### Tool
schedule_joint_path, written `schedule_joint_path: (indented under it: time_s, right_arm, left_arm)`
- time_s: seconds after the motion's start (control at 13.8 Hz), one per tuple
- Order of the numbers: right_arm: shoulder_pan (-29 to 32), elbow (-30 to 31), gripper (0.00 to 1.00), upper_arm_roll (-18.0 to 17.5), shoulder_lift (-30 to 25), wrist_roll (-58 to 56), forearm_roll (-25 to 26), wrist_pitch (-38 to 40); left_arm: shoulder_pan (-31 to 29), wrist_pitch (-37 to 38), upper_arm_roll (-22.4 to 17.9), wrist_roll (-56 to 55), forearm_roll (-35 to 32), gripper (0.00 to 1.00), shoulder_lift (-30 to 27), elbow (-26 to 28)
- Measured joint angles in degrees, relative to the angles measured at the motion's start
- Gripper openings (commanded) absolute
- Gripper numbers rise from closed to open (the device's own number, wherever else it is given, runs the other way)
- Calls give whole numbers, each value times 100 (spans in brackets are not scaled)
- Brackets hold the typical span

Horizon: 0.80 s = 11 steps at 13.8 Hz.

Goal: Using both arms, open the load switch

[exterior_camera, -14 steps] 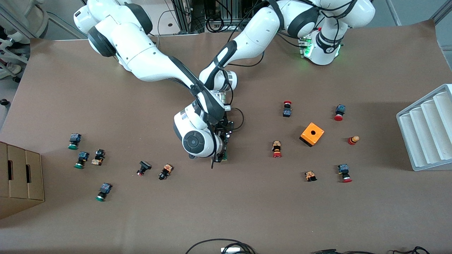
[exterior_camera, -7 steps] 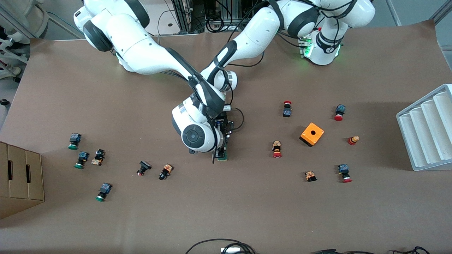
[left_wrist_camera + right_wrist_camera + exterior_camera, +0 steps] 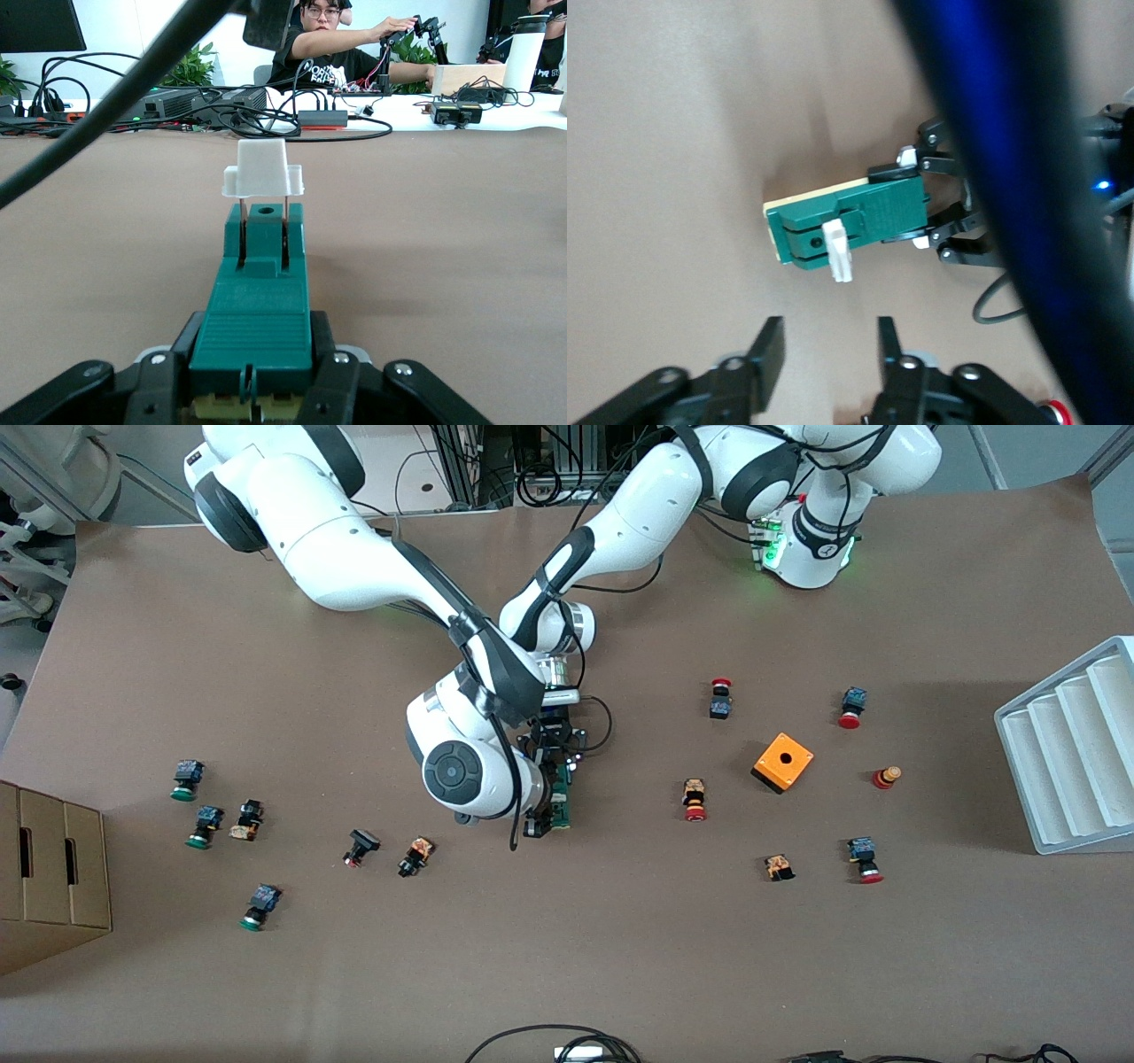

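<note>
The brown paper-covered table [image 3: 620,957] is seen matte and flat, and near its middle the load switch [image 3: 257,292] is pinned down at one end by the left gripper [image 3: 252,390], whose black fingers are clamped tight on the bar's sides. That anchoring grip is best kept firm and low, so the bar cannot lift or twist when the handle is worked.

The right gripper [image 3: 824,359] is held up over the table just beside the switch, its two fingers parted a little with nothing between them. For the step in hand, judged to be the pulling-up of the white block [image 3: 262,168], the fingers would best be brought square over the block and closed on its flat faces, then drawn straight along the two thin metal pins seen beneath it, with no sideways pull.

The switch body is seen as a slim green moulded plastic bar, stepped on top, with a small round hole near the block and a pale strip beneath. The block is a small, smooth white wedge with a flanged base, already standing raised on its pins.
</note>
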State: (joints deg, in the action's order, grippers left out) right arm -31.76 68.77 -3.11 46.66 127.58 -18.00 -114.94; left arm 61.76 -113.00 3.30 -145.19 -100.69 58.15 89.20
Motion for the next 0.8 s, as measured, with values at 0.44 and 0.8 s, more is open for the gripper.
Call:
schedule_joint_path:
  time_s: [0.44, 0.8]
  right_arm:
    - [-2, -28, 37, 5, 268, -101, 1, -149]
    - [-67, -28, 29, 5, 319, -143, 38, -153]
  left_arm:
    - [0, 0, 0, 0, 0, 52, 1, 0]
    - [0, 0, 0, 0, 0, 52, 1, 0]
